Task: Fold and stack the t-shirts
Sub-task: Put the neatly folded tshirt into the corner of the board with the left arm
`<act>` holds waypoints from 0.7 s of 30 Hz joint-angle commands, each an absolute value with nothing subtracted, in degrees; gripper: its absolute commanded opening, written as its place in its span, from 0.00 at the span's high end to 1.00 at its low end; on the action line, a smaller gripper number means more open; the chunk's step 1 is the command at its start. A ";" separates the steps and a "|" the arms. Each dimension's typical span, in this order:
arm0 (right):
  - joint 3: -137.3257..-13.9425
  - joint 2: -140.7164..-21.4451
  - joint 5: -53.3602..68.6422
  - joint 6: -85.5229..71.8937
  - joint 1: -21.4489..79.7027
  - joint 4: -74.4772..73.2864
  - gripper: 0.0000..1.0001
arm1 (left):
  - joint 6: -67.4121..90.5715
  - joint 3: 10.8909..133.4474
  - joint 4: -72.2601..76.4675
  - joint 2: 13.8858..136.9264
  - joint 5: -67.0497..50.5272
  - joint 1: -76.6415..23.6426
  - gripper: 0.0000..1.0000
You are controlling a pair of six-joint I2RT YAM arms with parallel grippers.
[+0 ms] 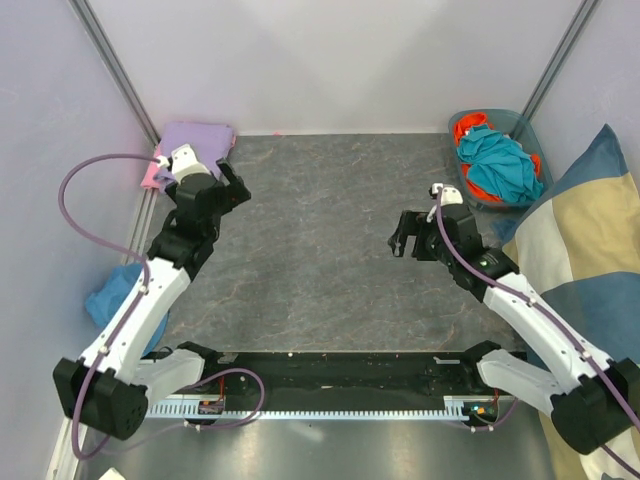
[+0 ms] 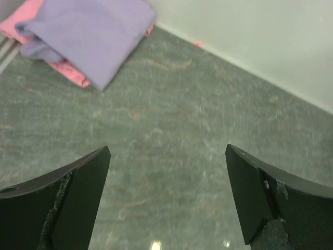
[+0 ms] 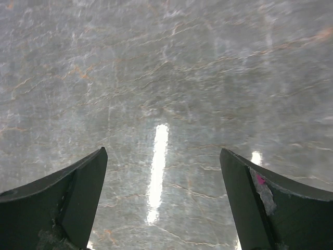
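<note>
Left gripper (image 2: 166,148) near stacked t-shirts (image 2: 88,36)

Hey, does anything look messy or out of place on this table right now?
Two small things. The lavender cloth t-shirt sits crooked on the pink cloth t-shirt in the far left corner, pink edges peeking out. A crumpled blue cloth lies past the grey table's left edge.
</note>
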State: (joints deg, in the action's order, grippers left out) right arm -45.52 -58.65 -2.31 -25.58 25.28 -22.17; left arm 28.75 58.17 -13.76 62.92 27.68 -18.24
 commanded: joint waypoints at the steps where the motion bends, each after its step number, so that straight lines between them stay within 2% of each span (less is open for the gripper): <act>1: -45.44 -53.62 -8.52 -23.12 25.49 -27.76 0.02 | 27.16 52.05 -20.04 55.21 19.35 -18.46 0.00; 9: -42.10 -44.31 -11.60 -27.59 25.49 -31.90 0.02 | 31.20 40.35 -22.23 45.36 12.13 -19.42 0.00; 21: -39.90 -37.71 -16.52 -31.02 25.49 -33.49 0.02 | 34.01 34.72 -24.26 40.52 14.15 -19.95 0.00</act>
State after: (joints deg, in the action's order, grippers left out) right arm -40.14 -38.94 -13.10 -29.41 25.34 -32.99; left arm 31.27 35.94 -24.40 42.98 13.82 -19.70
